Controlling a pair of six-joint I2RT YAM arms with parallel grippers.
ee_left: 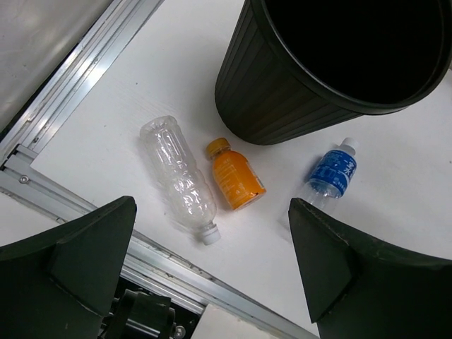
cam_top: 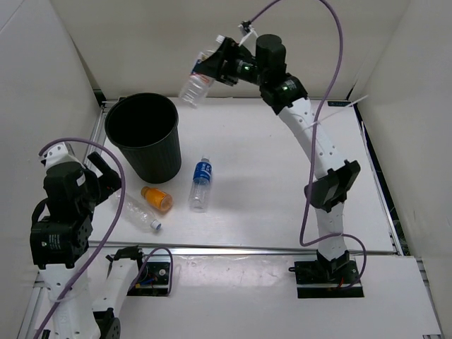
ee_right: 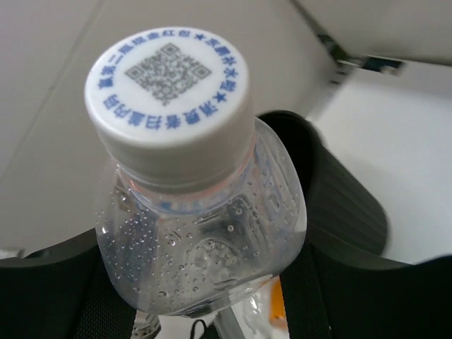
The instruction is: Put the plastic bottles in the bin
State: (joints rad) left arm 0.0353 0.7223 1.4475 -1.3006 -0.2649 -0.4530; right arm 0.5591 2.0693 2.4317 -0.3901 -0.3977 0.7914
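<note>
The clear bottle (cam_top: 193, 88), droplet-beaded with a white QR-printed cap (ee_right: 169, 85), hangs tilted in the right claw (cam_top: 214, 67), raised just beyond the black ribbed bin (cam_top: 141, 152). The bin's inside shows only dark. On the worktop (cam_top: 268, 176) beside the bin lie 3 bottles: the unlabelled bottle (cam_top: 134, 212), the orange bottle (cam_top: 157, 199) and the blue-label bottle (cam_top: 201, 185). The left claw (cam_top: 104, 173) gapes wide.

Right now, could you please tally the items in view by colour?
Clear bottles: 3 (held bottle, blue-label bottle, unlabelled bottle)
Orange bottle: 1
Black bin: 1
Total: 5
</note>
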